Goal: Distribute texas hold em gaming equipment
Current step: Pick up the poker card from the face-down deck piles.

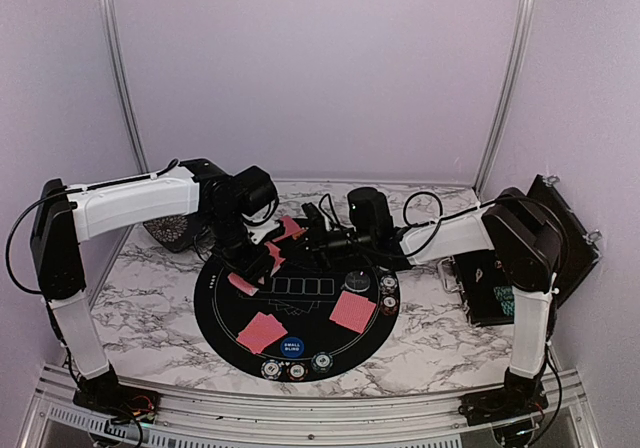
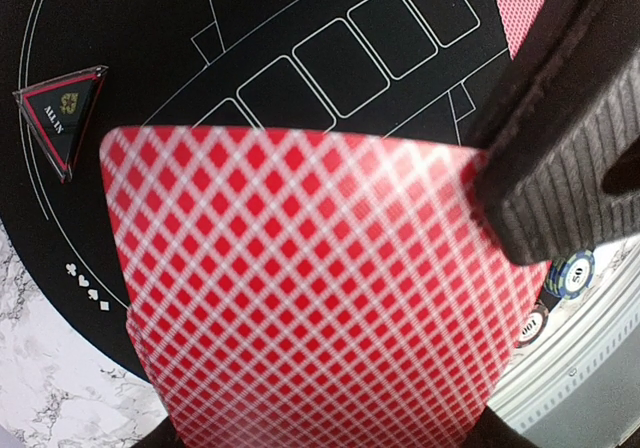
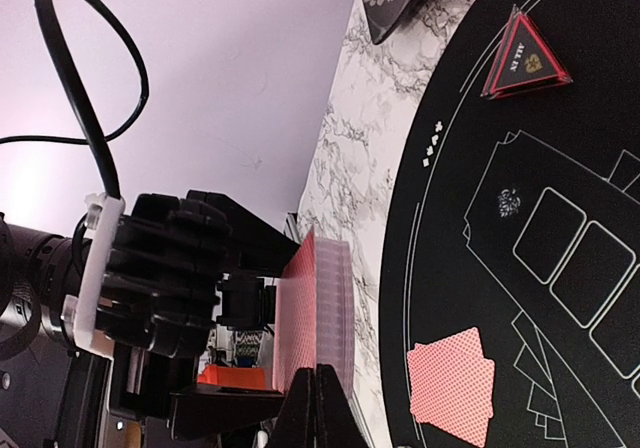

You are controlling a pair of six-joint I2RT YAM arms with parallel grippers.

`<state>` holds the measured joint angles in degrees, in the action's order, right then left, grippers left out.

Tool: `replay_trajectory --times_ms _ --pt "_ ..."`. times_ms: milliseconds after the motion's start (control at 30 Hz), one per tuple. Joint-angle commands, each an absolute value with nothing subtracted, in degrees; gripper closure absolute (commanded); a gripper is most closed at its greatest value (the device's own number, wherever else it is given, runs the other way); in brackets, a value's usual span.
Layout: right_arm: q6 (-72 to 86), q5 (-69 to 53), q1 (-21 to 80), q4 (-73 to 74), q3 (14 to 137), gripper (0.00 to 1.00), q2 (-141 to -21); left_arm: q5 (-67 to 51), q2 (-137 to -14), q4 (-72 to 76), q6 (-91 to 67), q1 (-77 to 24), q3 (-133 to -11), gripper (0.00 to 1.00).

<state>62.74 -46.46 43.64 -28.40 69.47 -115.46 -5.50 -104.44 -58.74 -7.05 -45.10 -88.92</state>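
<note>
We see the left pincer [image 3: 240, 328] pinching the deck of red-backed playing cards [image 2: 300, 288] by its edges. The right pincer [image 3: 315, 408], pressed together, meets the deck's edge; whether it grips a card, we cannot tell.

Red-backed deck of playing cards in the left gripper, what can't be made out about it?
- Card faces: every view shows only the red diamond-patterned backs of the deck.
- Deck's lower edge: left wrist view, cut off by the frame's bottom. One corner sits behind a black ribbed finger.
- Card count: right wrist view, the edges blur together.
- Whether the shut right gripper pinches a card: right wrist view, its dark tips merge with the deck's edge.
</note>
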Motion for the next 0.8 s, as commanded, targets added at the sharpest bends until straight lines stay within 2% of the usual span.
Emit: replay_trajectory --times_ms 0,767 --pt "63.15 -46.85 42.54 -30.32 68.98 1.0 -113.79 -5.1 -103.71 -59.57 -7.26 -45.0 -88.41 0.43" --pt "60.65 -47.07 37.7 -30.45 61.87 1.0 -106.45 -4.94 -102.38 -58.61 -8.21 -44.47 -85.81 0.43"
